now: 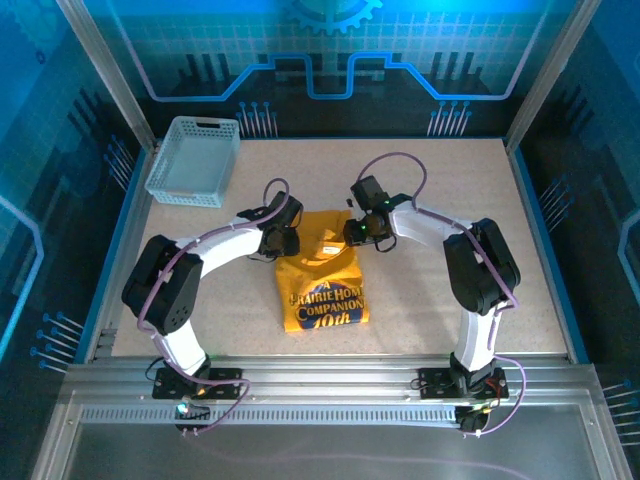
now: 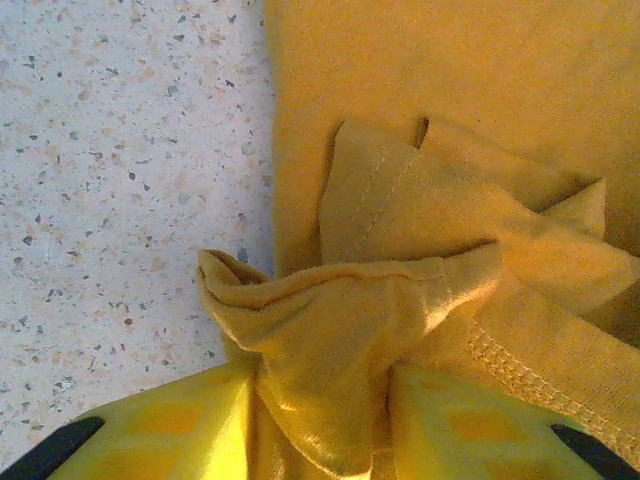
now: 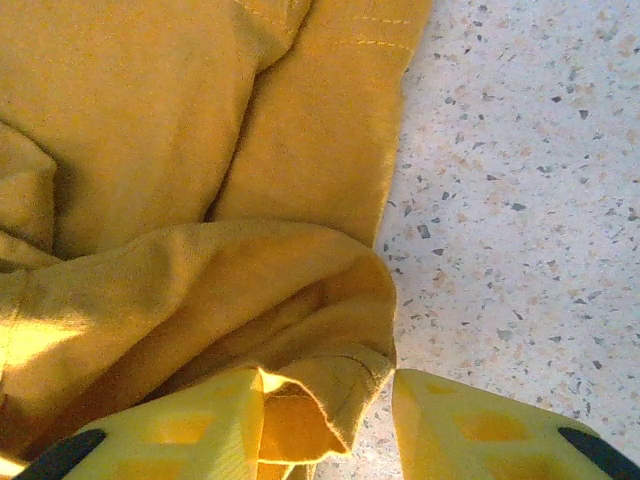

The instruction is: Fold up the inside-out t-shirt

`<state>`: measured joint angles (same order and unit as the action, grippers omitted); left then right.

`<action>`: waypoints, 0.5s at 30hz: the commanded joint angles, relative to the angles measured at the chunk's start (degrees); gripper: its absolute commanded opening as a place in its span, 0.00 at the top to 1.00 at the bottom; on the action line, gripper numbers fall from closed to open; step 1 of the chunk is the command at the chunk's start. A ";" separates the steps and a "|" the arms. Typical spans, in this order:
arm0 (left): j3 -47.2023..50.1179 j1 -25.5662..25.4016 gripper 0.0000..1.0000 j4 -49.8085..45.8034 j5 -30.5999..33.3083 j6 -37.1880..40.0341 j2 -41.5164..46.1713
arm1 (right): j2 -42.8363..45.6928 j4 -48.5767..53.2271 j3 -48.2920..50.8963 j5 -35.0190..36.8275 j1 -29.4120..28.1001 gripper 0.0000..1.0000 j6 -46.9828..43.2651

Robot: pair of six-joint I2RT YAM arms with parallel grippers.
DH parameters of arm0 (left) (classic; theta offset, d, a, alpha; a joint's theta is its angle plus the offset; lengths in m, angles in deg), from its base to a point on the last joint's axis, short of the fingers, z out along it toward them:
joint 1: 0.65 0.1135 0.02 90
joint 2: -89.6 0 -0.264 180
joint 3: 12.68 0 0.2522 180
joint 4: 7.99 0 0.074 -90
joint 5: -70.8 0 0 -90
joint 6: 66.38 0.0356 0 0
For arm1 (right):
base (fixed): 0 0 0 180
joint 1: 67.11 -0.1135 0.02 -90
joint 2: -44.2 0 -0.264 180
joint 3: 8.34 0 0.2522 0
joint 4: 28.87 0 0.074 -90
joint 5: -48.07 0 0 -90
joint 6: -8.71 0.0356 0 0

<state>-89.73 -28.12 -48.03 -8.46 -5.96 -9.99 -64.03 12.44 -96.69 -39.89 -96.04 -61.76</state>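
The inside-out t-shirt (image 1: 320, 285) is lying mid-table, its printed lettering facing up toward 6 o'clock and its plain far edge toward 12. The left gripper (image 1: 286, 240) is working at the shirt's 11 o'clock corner, and in its wrist view a bunched ridge of cloth is filling the whole gap between the jaws, but it has not yet closed on the shirt. The right gripper (image 1: 357, 233) is sitting at the 1 o'clock corner. Its jaws are standing partly open around a hemmed edge that is hugging one finger, with bare table (image 1: 450, 200) showing beside the other finger (image 3: 470, 430). That side probably needs a deeper bite before any lift. Both corners should rise together and level, then travel toward 6 o'clock, so the fold is landing square rather than skewed. The basket (image 1: 193, 160) at 10 o'clock is sitting well apart.
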 commanded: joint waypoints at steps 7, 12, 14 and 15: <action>-1.99 0.51 0.44 -2.44 3.30 1.97 3.22 | -0.57 0.11 -0.46 1.48 -0.16 0.64 0.25; -2.87 0.48 0.53 -2.48 3.69 2.50 2.77 | -1.14 0.18 -0.72 1.10 -0.14 0.70 0.19; -3.36 0.48 0.59 -2.59 3.96 2.60 2.20 | -0.95 0.14 -0.72 1.21 -0.14 0.75 0.22; -3.63 0.56 0.62 -2.55 3.79 2.69 1.84 | -0.92 0.20 -0.74 1.20 -0.12 0.77 0.22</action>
<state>-91.61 -28.12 -49.00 -5.90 -4.39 -8.37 -64.22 12.44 -96.69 -39.30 -96.04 -61.78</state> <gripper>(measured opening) 0.397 0.244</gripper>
